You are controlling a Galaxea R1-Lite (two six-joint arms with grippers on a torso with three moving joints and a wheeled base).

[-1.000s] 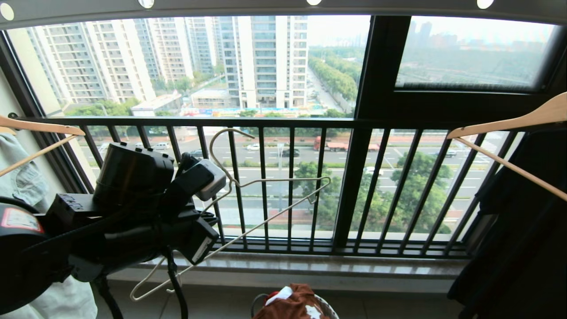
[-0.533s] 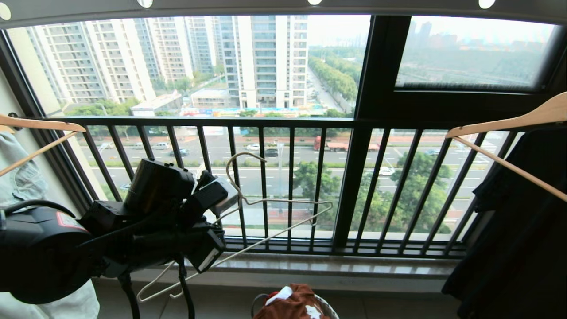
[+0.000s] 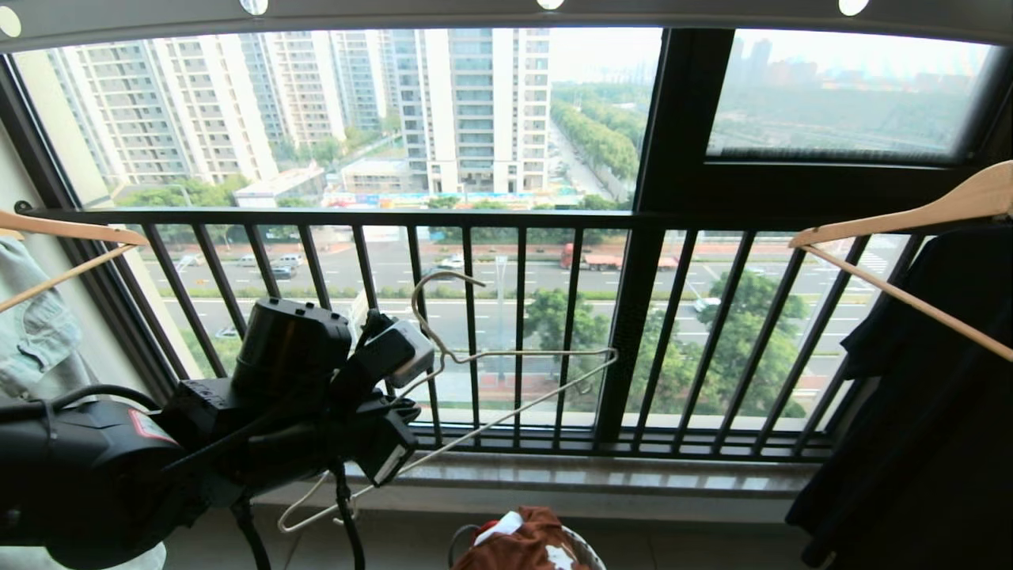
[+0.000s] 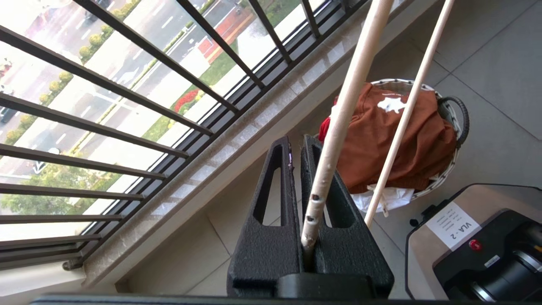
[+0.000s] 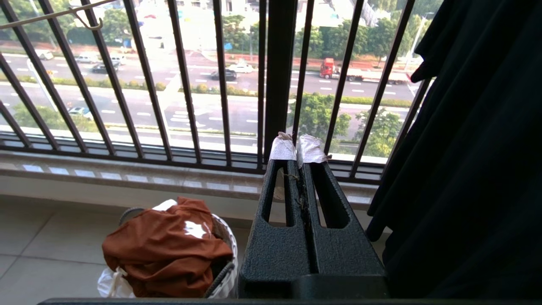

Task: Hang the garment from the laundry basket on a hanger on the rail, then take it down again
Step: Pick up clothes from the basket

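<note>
Left pincer (image 4: 302, 146) pinching the cream wire hanger (image 3: 506, 372) mid-air before the black railing (image 3: 475, 218), well below the grey rail (image 3: 506, 12); brown shorts (image 5: 165, 245) heaped in the laundry basket (image 5: 226, 271) on the floor; right pincer (image 5: 296, 150) pressed together, empty.
</note>
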